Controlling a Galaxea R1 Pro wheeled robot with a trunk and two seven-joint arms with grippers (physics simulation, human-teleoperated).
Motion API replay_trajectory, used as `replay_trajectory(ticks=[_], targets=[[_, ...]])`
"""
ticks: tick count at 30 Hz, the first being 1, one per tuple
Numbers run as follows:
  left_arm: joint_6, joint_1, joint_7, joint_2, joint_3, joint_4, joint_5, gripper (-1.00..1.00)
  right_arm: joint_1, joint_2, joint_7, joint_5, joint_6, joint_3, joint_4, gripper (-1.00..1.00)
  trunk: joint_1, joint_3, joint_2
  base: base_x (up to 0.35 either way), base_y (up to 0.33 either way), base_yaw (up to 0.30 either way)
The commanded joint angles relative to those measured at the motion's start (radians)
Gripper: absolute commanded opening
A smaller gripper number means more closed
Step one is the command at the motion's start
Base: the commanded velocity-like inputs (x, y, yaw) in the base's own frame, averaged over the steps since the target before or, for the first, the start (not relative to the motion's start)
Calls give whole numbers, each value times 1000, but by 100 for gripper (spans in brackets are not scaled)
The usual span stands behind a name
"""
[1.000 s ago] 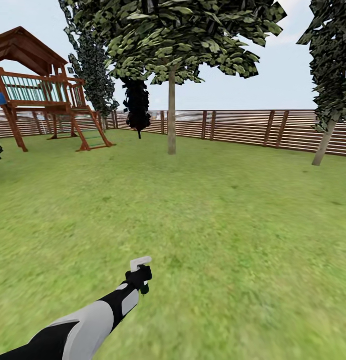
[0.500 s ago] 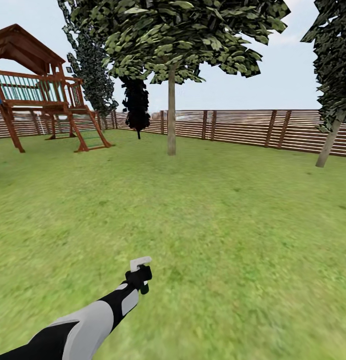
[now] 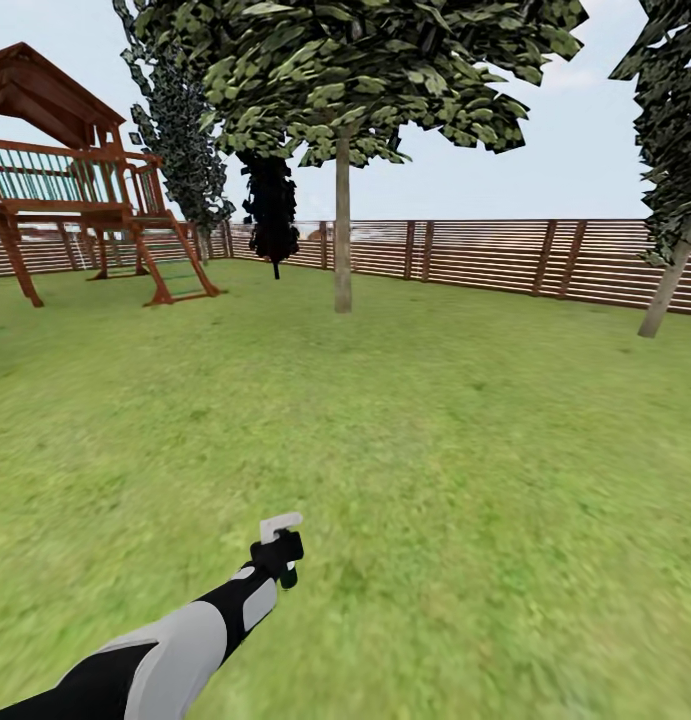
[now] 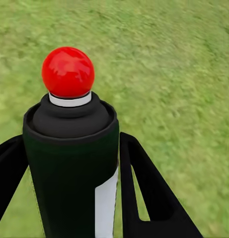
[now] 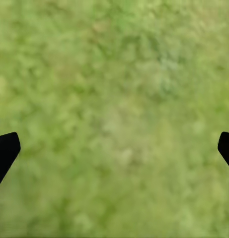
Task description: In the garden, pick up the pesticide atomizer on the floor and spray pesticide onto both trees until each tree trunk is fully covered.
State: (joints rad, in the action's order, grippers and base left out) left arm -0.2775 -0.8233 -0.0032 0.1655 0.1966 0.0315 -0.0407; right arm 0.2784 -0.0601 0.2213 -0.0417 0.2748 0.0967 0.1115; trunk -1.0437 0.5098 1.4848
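The left gripper (image 4: 69,183) has the pesticide atomizer (image 4: 69,163) clamped between its two black fingers (image 4: 144,198), one pressed to each side of the dark cylinder, red ball top (image 4: 68,72) poking out past the fingertips. From the head view the same gripper (image 3: 282,548) hangs low over the lawn (image 3: 465,480) at the end of the outstretched left arm, the bottle a small dark stub under a white tip. The right gripper (image 5: 114,148) is spread wide, just two black fingertips at the edges with bare grass between them.

Far ahead of the held bottle stands one tree trunk (image 3: 342,225), straight and bare under its blocky crown; a second, leaning trunk (image 3: 668,285) sits well off to the right of the gripper, by the slatted fence (image 3: 485,255). The wooden playset (image 3: 75,190) is away to the left.

I'd guess the bottle is light and rigid, with smooth sides that could slip or twist if the squeeze eases. The grip around the mid-body looks sensible: it keeps the top clear, and the nozzle will want aiming squarely at each trunk once close enough
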Motion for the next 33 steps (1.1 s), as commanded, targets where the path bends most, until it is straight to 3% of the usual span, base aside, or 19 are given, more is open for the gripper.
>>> replay_trajectory(ticks=[1,33], targets=[[-3,-1,-1,0,1,-1,-4,-100,1,0,0,-4,4,8,-1,100,-1,1,0,350,0,0],[-3,-1,-1,2,1,-1,-4,-100,1,1,0,-4,4,8,-1,100,-1,1,0,350,0,0]])
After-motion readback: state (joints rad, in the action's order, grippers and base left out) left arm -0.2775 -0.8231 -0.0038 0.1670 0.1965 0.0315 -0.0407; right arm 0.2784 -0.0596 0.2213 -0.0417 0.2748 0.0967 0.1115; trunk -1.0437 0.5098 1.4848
